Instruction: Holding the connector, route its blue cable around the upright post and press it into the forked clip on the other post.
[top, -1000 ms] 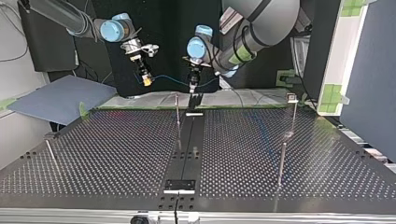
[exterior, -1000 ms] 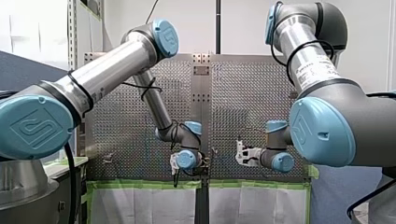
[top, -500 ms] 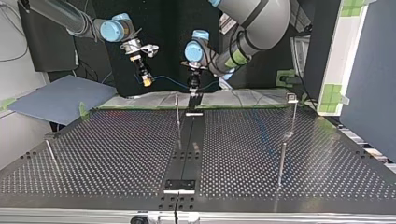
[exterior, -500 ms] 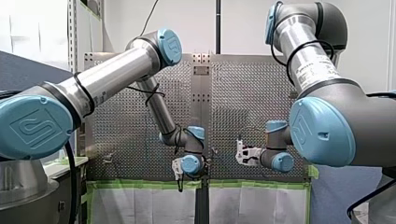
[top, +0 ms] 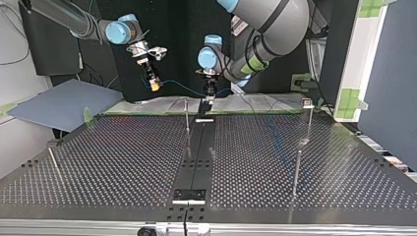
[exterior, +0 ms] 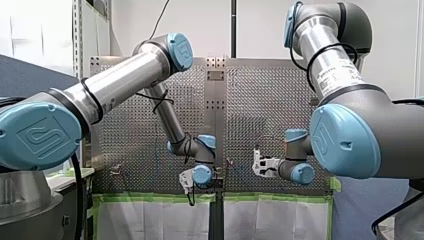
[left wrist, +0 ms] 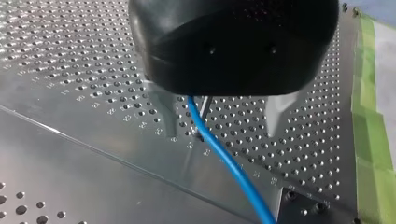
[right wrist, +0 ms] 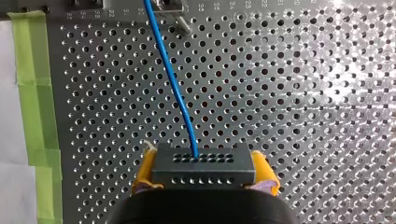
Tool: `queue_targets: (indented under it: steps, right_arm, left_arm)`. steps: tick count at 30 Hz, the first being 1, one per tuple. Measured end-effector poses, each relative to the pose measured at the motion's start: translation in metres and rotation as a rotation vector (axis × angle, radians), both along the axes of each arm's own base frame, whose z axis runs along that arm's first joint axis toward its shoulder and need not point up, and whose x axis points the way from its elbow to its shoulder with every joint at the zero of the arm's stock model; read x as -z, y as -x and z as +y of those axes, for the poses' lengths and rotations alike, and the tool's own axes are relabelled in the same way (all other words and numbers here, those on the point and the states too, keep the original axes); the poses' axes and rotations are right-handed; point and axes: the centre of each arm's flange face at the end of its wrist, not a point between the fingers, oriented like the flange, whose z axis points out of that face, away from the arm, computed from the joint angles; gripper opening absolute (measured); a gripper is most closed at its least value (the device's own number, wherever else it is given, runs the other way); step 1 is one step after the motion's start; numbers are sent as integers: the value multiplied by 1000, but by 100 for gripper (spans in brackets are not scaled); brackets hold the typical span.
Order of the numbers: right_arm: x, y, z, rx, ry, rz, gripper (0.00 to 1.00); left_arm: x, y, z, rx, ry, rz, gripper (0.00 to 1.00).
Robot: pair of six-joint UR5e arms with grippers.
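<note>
The perforated bench (top: 123, 157) fills most of the top view, with a dark strip down its middle. My left arm (exterior: 120, 85) and my right arm (exterior: 330, 65) both reach down to the bench edge lined with green tape (right wrist: 32, 93). Thin posts stand on the bench: an upright post (top: 187, 118) is just beside the dark strip, near the grippers, and a second post (top: 309, 123) with a small head stands well apart at the top view's right; I cannot tell whether that head is forked. My left gripper (top: 209, 93) hangs over the dark strip close to the upright post. In its wrist view its metal fingers (left wrist: 168, 116) are spread wide and grip nothing. My right gripper (top: 153, 83) hangs in the air further to the top view's left, and its yellow-padded fingers (right wrist: 144, 172) are clamped on the two ends of the connector (right wrist: 203, 165), a dark block with rows of small holes. The blue cable (right wrist: 175, 84) leaves the connector's face, curves away over the bench holes and crosses the gap to my left gripper. There it passes between the spread fingers, nearer one of them, with a thin metal pin (left wrist: 204, 105) just beside it. I cannot tell whether cable and pin touch.
</note>
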Motion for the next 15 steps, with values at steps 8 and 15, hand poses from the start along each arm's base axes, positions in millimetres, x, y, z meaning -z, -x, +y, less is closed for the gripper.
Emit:
queue_targets:
  steps: [8, 15]
  right_arm:
    - [0, 0, 0, 2, -5, 3, 0]
    - [1, 1, 1, 5, -11, 6, 0]
  left_arm:
    - [-3, -5, -1, 0, -41, -42, 12]
    - [-4, -8, 1, -12, -79, -62, 0]
